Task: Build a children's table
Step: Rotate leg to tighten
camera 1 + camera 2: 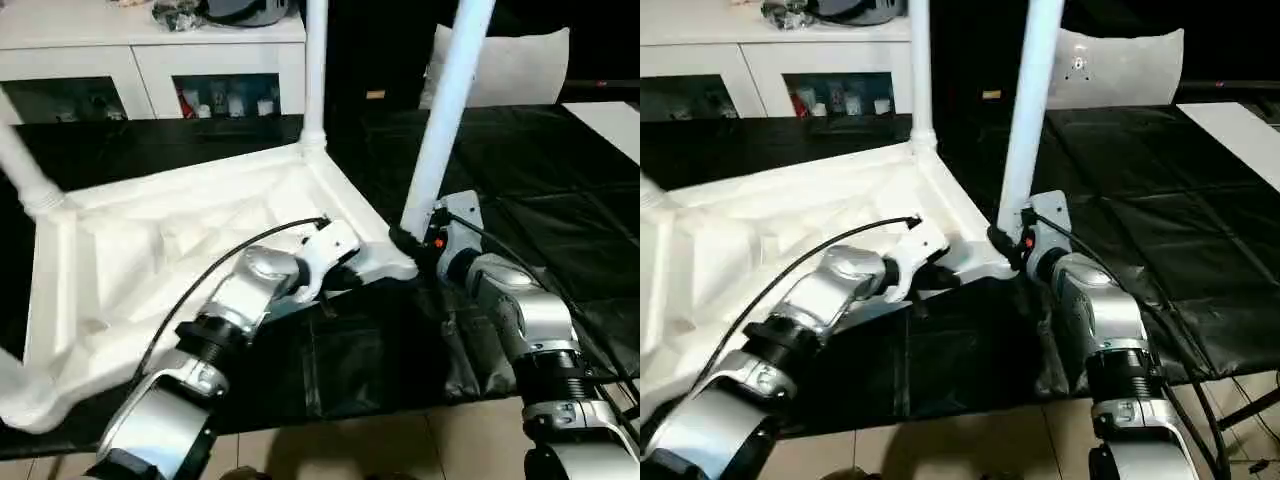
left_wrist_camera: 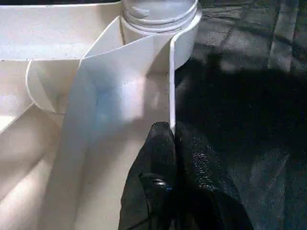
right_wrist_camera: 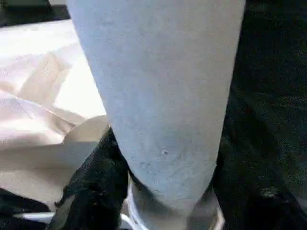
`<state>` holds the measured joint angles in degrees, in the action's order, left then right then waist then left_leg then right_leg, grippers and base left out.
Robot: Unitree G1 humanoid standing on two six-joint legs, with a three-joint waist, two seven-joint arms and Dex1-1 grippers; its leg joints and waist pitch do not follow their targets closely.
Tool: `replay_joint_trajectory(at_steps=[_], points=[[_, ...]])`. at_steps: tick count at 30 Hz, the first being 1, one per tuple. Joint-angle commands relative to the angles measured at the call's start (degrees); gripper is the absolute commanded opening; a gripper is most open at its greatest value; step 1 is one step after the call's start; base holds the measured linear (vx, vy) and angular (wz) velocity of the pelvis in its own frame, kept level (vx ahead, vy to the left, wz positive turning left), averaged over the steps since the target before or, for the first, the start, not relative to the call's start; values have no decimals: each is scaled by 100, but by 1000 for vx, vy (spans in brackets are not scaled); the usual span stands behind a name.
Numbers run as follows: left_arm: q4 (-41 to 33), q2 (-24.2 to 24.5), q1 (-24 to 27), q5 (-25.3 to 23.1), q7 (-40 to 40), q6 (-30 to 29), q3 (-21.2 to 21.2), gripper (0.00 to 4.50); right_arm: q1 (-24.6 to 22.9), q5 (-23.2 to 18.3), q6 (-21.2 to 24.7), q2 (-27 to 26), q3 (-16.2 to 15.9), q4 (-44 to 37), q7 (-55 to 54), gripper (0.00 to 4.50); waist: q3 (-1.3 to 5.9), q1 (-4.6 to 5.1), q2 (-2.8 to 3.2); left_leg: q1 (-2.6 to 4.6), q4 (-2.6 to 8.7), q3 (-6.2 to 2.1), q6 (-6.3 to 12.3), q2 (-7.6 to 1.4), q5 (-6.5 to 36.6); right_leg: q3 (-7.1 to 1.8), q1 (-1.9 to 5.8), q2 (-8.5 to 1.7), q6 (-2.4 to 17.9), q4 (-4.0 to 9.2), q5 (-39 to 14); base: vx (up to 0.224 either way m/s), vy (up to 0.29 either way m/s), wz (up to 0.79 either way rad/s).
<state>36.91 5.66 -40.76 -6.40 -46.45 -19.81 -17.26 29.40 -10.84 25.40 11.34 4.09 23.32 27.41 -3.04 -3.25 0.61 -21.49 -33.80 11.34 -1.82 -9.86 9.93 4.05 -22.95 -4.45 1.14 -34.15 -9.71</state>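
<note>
The upturned table top (image 1: 180, 250) lies on the black desk (image 1: 560, 190). Its near-right rim is pinched by the closed left hand (image 1: 345, 275). The fourth leg (image 1: 445, 110), clasped low by the right hand (image 1: 412, 243), is held nearly upright and leaning right over the near-right socket.

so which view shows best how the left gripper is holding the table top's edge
The left wrist view: the left gripper is pinched shut on the table top's thin rim. Both eye views show that grip small and side-on. The right wrist view shows the leg.

Head stereo pair looking down, wrist cameras close on table top (image 1: 180, 250)
</note>
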Motion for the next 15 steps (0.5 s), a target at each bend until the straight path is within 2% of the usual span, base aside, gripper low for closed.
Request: replay_joint_trajectory(at_steps=[1,2,4,6,7,8,9,11,12,14,15], points=[[-78,-40,-114,65,-24,226,-53,0,-28,-190,93,-144,-204,5,341,293,420,-57,-36,56,350,-174,339,-293,980,-261,307,-439,1165,424,-1067,0,0,0],[-85,-25,-111,62,-40,245,-61,0,-33,-178,83,-133,-210,-4,353,293,420,-57,-36,56,350,-174,339,-293,980,-261,307,-439,1165,424,-1067,0,0,0],[-40,131,-94,83,-59,617,36,0,-181,-10,-308,157,-417,-118,804,316,423,-76,33,66,344,-177,354,-302,1033,-250,310,-437,1221,427,-988,0,0,0],[-37,170,-79,108,-141,676,56,0,-238,88,-618,288,-576,-112,1063,322,421,-85,1,65,338,-167,363,-309,1040,-253,312,-438,1257,411,-920,0,0,0],[-17,210,-75,88,-172,671,45,0,-269,76,-704,359,-600,-95,1204,342,413,-92,29,54,338,-170,376,-304,1039,-252,318,-447,1271,413,-977,0,0,0],[-17,210,-75,88,-172,671,45,0,-269,76,-704,359,-600,-95,1204,342,408,-90,28,61,340,-165,381,-308,1071,-252,310,-445,1271,431,-1042,0,0,0],[3,276,-52,81,-303,777,6,0,-301,32,-793,439,-580,-94,1376,351,404,-96,49,67,343,-173,367,-314,1095,-249,312,-445,1280,428,-1117,0,0,0],[63,567,29,28,-807,1210,-166,0,-446,-65,-964,834,-583,-188,2028,351,404,-127,33,62,339,-178,397,-310,1171,-242,317,-451,1234,458,-1230,0,0,0],[67,645,54,36,-974,1314,-203,0,-483,-74,-975,951,-604,-221,2196,356,406,-151,38,54,343,-184,422,-330,1141,-249,337,-449,1217,429,-1146,0,0,0],[83,901,124,130,-1631,1849,-320,0,-589,-63,-1131,1399,-775,-284,2912,363,404,-182,49,56,341,-176,464,-347,1118,-238,322,-432,1271,407,-993,0,0,0],[87,919,127,136,-1678,1866,-329,0,-595,-78,-1157,1434,-789,-279,2986,363,405,-199,55,63,339,-170,461,-352,1135,-238,318,-437,1288,401,-998,0,0,0]])
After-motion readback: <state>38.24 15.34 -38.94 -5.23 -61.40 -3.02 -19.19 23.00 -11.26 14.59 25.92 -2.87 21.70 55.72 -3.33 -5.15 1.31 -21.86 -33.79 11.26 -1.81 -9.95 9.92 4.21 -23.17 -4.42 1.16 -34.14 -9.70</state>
